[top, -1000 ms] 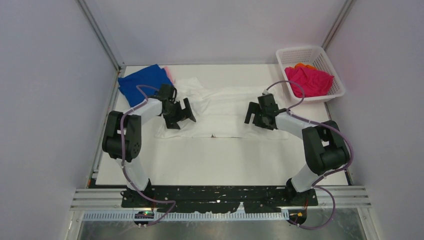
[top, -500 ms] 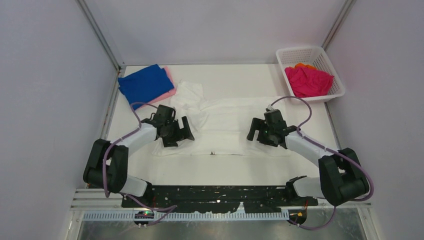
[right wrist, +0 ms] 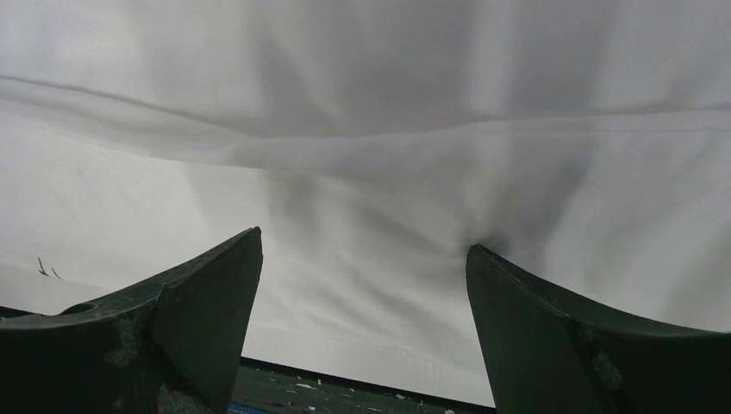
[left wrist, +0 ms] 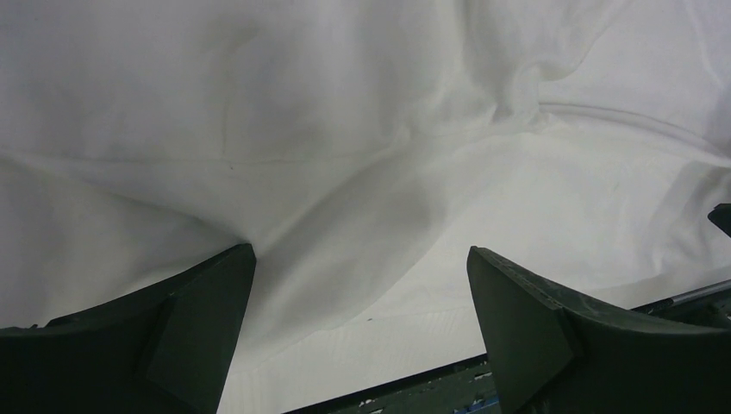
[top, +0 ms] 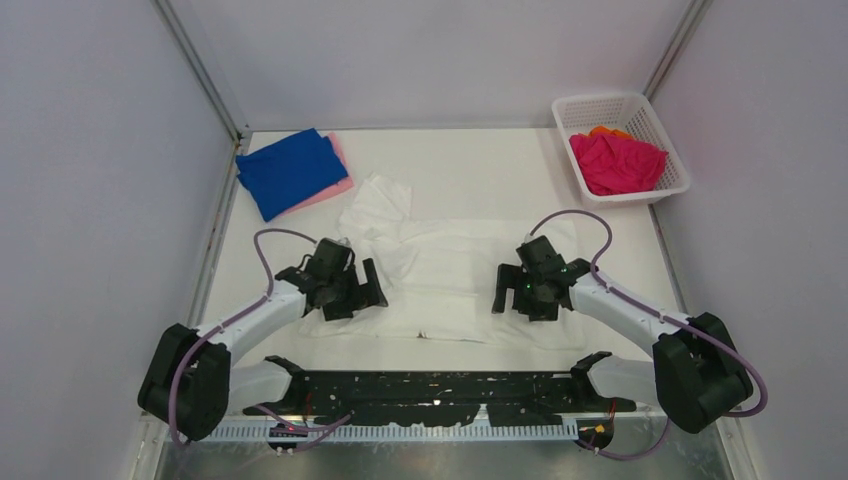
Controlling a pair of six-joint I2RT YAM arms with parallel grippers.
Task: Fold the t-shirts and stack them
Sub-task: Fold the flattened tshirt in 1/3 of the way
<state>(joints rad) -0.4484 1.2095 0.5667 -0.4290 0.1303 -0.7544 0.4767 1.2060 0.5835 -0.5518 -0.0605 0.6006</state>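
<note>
Both tools are spread wide and grasp nothing. The left tool (top: pixel 345 290) and right tool (top: pixel 530 290) are low over the near half of the white shirt (top: pixel 440 270), which lies rumpled on the surface (top: pixel 470 165); whether they touch it is unclear. Far left, the blue shirt (top: pixel 288 170) hides most of the pink shirt (top: pixel 338 184). Far right, in the basket (top: pixel 600 105), the magenta shirt (top: pixel 615 165) covers nearly all of the orange shirt (top: pixel 606 131).
</note>
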